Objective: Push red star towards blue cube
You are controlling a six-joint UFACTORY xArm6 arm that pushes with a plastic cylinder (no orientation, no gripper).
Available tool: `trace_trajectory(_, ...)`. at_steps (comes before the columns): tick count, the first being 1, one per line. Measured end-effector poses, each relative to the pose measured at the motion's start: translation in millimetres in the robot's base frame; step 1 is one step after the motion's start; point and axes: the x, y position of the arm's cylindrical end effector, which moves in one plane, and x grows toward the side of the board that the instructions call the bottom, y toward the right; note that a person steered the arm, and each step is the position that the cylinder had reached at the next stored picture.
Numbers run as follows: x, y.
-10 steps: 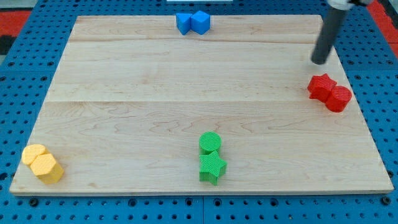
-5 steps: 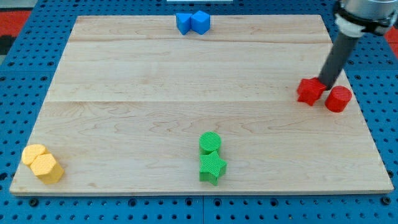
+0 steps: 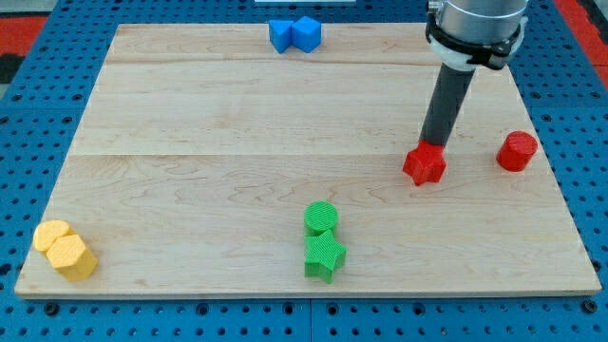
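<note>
The red star (image 3: 424,164) lies on the wooden board (image 3: 237,123) right of the middle. My tip (image 3: 433,142) touches the star's upper right side. The blue cube (image 3: 306,33) sits at the board's top edge, touching another blue block (image 3: 280,35) on its left. The star is far below and to the right of the blue cube.
A red cylinder (image 3: 517,151) stands alone near the right edge. A green cylinder (image 3: 321,218) and a green star (image 3: 324,255) touch at the bottom middle. Two yellow blocks (image 3: 65,250) sit at the bottom left corner.
My tip came down between the red star and the red cylinder, then swept left. The star slid left and slightly down, away from the cylinder, which stayed put.
</note>
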Motion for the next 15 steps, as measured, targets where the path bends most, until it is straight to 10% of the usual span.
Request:
trace_trajectory(4, 88.8, 23.1)
trace_trajectory(8, -40.3, -150.3)
trace_trajectory(11, 8.1, -189.4)
trace_trajectory(15, -76.2, -169.3)
